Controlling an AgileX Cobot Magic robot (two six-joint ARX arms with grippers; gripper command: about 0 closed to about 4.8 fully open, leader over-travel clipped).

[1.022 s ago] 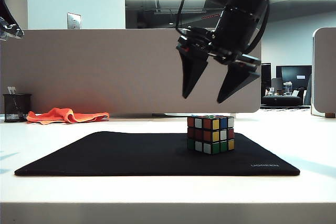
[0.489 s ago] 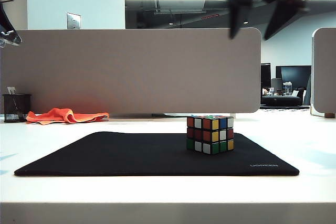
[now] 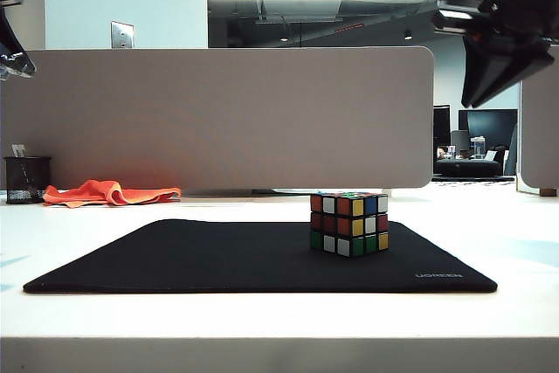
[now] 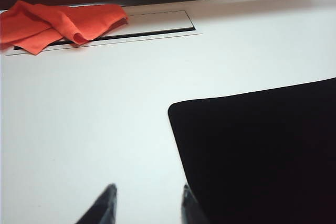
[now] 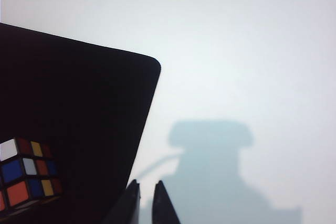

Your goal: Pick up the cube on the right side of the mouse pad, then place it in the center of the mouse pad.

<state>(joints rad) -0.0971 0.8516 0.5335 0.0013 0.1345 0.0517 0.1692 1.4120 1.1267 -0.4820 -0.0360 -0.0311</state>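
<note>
Cube (image 3: pixel 349 224) sat on mouse pad (image 3: pixel 218 259), right of its middle, untouched. Right gripper (image 5: pixel 145 203) hung high at the right, jaws nearly together, empty; left gripper (image 4: pixel 147 203) was partly open, idle by the pad's left edge. Risk: descending w/ jaws narrow would knock cube away.

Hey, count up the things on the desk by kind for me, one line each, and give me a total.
Scrambled multicoloured puzzle cube: 1
Large flat black rectangular mouse pad: 1
Crumpled orange cloth: 1
Black mesh pen cup: 1
Total: 4
</note>
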